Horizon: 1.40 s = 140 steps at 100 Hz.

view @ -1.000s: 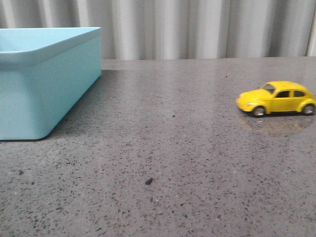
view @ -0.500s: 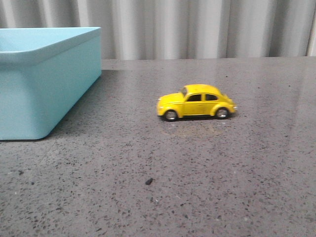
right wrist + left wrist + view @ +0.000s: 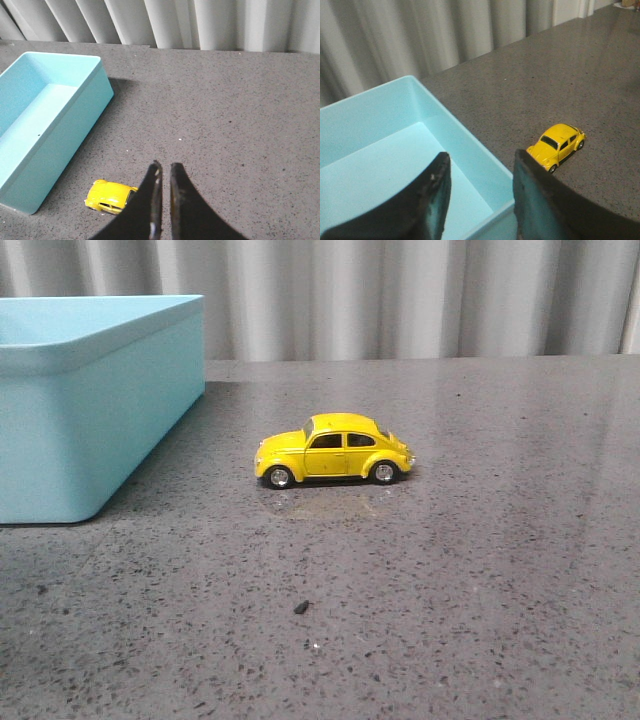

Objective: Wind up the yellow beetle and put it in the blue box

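- The beetle [image 3: 333, 451] stood on the table [image 3: 450, 570] mid-frame, right of the box [image 3: 90, 400].
- Left gripper [image 3: 480, 172] was spread apart, empty.
- Right gripper [image 3: 164, 172] was nearly closed, empty.

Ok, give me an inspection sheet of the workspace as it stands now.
Surface: dark grey speckled table, flat and dry-looking.
Job's things: yellow beetle on its wheels on the table, nose toward the blue box, apart from it; the box interior seen from the wrist views holds nothing.
Clutter: one small dark speck near the front of the table.
Grippers: left gripper open, above the box's near corner; right gripper almost closed, holding nothing, above the table beside the beetle.
Cables: nothing seen.
Surroundings: pale pleated curtain behind the table.
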Each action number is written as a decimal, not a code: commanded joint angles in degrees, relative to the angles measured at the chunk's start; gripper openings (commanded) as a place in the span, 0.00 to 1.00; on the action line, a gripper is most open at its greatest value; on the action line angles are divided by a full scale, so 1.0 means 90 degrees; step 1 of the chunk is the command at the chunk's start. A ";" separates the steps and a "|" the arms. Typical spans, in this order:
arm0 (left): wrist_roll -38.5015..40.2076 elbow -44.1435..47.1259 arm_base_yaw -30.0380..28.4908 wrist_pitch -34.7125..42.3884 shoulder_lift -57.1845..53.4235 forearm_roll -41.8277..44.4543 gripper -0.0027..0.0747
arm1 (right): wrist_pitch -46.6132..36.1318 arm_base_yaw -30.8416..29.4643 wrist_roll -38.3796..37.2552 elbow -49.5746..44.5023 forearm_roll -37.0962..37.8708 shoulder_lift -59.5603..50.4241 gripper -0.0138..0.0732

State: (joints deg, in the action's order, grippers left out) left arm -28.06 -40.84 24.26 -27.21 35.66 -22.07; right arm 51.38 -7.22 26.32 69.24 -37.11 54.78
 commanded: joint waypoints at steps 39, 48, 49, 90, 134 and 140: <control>-0.0166 -0.2871 0.1517 -0.0189 0.3506 0.1808 0.37 | -0.0291 0.0612 0.0254 0.0105 -0.0266 -0.0516 0.10; -0.0209 -0.3349 0.1656 -0.0600 0.4169 0.1888 0.38 | -0.0280 0.0624 0.0254 0.0105 -0.0266 -0.0598 0.10; -0.0266 -0.3428 0.1669 -0.0643 0.4217 0.1929 0.38 | -0.0268 0.0620 0.0254 0.0105 -0.0266 -0.0598 0.10; -0.1513 -0.4722 0.2215 -0.2991 0.5786 0.2220 0.64 | -0.0345 0.1114 0.0254 -0.0465 0.0071 -0.0964 0.10; -0.1771 -0.4939 0.2215 -0.2794 0.6361 0.1935 0.64 | -0.0483 0.1476 0.0254 -0.0713 0.0071 -0.1293 0.10; -0.1937 -0.5081 0.2215 -0.2805 0.6514 0.1761 0.64 | -0.0468 0.1646 0.0254 -0.0713 0.0071 -0.1293 0.10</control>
State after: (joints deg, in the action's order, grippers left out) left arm -44.12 -83.30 43.75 -54.57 94.80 -3.46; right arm 51.00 5.88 27.90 61.54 -35.18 43.31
